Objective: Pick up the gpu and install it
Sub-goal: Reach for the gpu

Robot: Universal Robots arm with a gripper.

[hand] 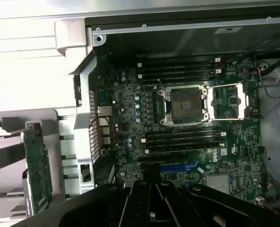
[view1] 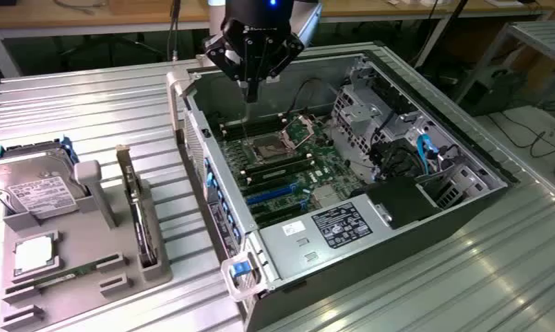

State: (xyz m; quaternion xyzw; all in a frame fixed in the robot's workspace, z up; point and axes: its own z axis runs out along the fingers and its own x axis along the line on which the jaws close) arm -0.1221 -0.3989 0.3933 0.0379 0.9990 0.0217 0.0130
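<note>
Black metal gripper [view1: 251,93], shut and empty, above green motherboard [view1: 287,166]; descending here risks striking it, flat dark-green gpu [hand: 38,170] standing apart.

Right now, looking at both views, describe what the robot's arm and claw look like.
The claw is black: a broad, angular, faceted body narrowing to slim dark fingers. A small blue light glows on the black wrist above it, beside a pale grey arm casing.

- In the exterior view, a grey plastic parts tray [view1: 88,232] sits at nine o'clock of the open dark metal computer case [view1: 425,263].
- The thin green rectangular gpu [view1: 141,228] stands on edge in the tray, on the side nearest the case.
- A silver boxy hard drive [view1: 33,183] stands at the gpu's ten o'clock.
</note>
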